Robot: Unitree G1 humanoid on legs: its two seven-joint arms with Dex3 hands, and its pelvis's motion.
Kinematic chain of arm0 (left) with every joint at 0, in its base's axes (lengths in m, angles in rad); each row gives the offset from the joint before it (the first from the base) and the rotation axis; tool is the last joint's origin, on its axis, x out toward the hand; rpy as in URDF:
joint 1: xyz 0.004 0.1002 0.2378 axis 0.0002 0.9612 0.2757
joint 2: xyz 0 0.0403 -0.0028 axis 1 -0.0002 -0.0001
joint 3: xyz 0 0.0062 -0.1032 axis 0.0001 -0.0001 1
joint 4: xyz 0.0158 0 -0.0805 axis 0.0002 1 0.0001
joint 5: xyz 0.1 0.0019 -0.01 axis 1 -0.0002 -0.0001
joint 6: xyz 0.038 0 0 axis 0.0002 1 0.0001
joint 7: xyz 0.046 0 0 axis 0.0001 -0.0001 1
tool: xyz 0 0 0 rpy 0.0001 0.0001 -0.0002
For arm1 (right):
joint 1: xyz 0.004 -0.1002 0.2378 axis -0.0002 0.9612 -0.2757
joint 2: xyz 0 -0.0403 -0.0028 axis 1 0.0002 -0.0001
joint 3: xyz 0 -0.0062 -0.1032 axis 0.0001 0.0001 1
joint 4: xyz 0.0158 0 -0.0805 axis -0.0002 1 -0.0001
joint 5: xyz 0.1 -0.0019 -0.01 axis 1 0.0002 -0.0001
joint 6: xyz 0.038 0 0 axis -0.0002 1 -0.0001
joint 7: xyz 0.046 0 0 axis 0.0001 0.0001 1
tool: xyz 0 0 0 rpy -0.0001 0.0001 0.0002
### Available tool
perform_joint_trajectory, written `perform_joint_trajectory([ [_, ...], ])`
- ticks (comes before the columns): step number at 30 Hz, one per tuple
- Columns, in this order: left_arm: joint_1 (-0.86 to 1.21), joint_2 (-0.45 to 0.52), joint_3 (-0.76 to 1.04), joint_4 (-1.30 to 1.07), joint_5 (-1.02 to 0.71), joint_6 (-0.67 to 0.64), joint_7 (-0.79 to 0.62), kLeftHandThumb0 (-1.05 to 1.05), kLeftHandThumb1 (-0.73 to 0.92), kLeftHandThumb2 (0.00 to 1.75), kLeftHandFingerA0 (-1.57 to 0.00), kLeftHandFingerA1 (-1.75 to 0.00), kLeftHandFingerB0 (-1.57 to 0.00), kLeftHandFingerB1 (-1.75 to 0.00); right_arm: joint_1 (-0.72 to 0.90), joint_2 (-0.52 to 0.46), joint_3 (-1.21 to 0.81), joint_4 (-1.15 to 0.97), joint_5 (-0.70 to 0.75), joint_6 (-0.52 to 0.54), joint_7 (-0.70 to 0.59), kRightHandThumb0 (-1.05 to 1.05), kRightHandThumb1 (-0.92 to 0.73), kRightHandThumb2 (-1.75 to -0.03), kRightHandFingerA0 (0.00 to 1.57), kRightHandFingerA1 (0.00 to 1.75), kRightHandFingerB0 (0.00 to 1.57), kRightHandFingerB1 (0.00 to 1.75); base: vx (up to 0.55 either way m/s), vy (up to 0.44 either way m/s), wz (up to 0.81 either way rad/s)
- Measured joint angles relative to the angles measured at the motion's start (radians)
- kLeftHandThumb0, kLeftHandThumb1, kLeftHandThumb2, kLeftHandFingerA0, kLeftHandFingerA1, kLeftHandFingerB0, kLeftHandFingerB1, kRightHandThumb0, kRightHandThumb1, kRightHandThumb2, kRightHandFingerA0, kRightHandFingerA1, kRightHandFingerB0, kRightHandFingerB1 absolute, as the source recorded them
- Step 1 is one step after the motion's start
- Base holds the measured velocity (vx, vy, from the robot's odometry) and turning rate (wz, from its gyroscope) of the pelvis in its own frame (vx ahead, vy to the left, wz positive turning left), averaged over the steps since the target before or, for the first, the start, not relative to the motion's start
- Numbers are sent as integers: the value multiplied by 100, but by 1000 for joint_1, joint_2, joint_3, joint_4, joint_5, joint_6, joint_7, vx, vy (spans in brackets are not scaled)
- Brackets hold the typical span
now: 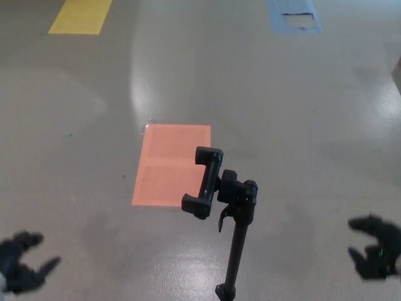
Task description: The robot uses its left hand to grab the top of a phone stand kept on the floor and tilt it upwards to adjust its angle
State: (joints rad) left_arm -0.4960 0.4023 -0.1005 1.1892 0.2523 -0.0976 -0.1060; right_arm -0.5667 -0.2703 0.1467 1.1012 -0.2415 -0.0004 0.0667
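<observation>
A black phone stand [237, 232] rises from the floor at the lower middle of the head view. Its clamp head [205, 182] sits at the top of the pole and holds no phone. My left hand [20, 262] is at the bottom left corner, far from the stand, with its fingers spread and nothing in them. My right hand [376, 246] hangs at the bottom right, also apart from the stand, fingers apart and holding nothing.
An orange rectangle [172, 163] is marked on the grey floor just behind the clamp. A yellow patch [80, 15] lies at the far left and a blue patch [294, 15] at the far right.
</observation>
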Motion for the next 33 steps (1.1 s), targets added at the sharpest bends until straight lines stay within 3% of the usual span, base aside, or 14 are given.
perform_joint_trajectory([
  [5, -57, 38, -28, 64, 19, -38, -13, -59, 78, 64, -22, -30, -17, -27, -69, -19, 20, 65, -19, -3, 0, -25, -61, -108, 7, 51, 6, 49, 0, 0, 0],
  [6, -57, 38, -31, 74, 19, -44, -15, -59, 78, 65, -20, -29, -16, -27, -70, -19, 21, 73, -22, -4, 0, -50, -74, -74, 15, 36, 15, 32, 0, 0, 0],
  [8, -57, 38, -31, 84, 19, -52, -18, -59, 78, 64, -21, -29, -15, -26, -70, -19, 20, 81, -23, -6, -1, -51, -76, -75, 14, 35, 14, 32, 0, 0, 0],
  [9, -57, 38, -31, 88, 19, -57, -21, -34, 52, 105, 0, -47, 0, -48, -70, -18, 17, 85, -24, -10, -2, -28, -66, -112, 1, 49, 0, 47, 0, 0, 0],
  [11, -57, 38, -28, 96, 18, -68, -25, -34, 51, 104, 0, -48, 0, -48, -70, -17, 12, 90, -24, -19, -6, -28, -66, -112, 1, 49, 0, 47, 0, 0, 0],
  [12, -57, 38, -25, 96, 18, -74, -24, -71, 61, 89, -11, -41, -5, -29, -70, -17, 9, 91, -24, -23, -8, -28, -66, -112, 1, 49, 0, 47, 0, 0, 0],
  [16, -57, 38, -15, 80, 18, -123, -8, -71, 59, 88, -12, -41, -4, -27, -69, -14, 0, 95, -24, -38, -14, -29, -65, -112, 1, 49, 0, 48, 0, 0, 0],
  [17, -57, 38, -16, 76, 18, -129, -4, -69, 74, 63, -26, -30, -7, -21, -69, -13, 0, 95, -25, -39, -15, -29, -66, -112, 1, 49, 0, 48, 0, 0, 0],
  [20, -57, 38, -22, 50, 21, -168, 22, -69, 74, 64, -24, -30, -4, -20, -69, -11, 0, 96, -25, -44, -17, -29, -65, -112, 1, 49, 0, 47, 0, 0, 0],
  [22, -57, 39, -31, 24, 25, -195, 39, -81, 66, 97, -17, -43, -2, -20, -69, -10, -1, 96, -25, -47, -19, -29, -65, -112, 1, 48, 0, 48, 0, 0, 0],
  [26, -56, 45, -51, -59, 42, -239, 64, -81, 64, 96, -15, -42, -3, -24, -68, -9, -2, 97, -25, -53, -20, -29, -66, -112, 1, 49, 0, 48, 0, 0, 0],
  [27, -55, 54, -60, -99, 51, -255, 73, -78, 79, 65, -21, -28, -1, -20, -68, -9, -2, 97, -25, -56, -21, -29, -66, -112, 1, 49, 0, 48, 0, 0, 0],
  [28, -53, 59, -65, -123, 56, -263, 78, -81, 64, 98, -12, -41, 0, -20, -68, -9, -3, 98, -25, -57, -21, -29, -65, -112, 1, 49, 0, 48, 0, 0, 0],
  [33, -40, 98, -92, -294, 89, -312, 109, -85, 64, 98, -11, -34, 0, -16, -67, -8, -3, 99, -25, -64, -21, -29, -65, -112, 0, 48, 0, 48, 0, 0, 0],
])
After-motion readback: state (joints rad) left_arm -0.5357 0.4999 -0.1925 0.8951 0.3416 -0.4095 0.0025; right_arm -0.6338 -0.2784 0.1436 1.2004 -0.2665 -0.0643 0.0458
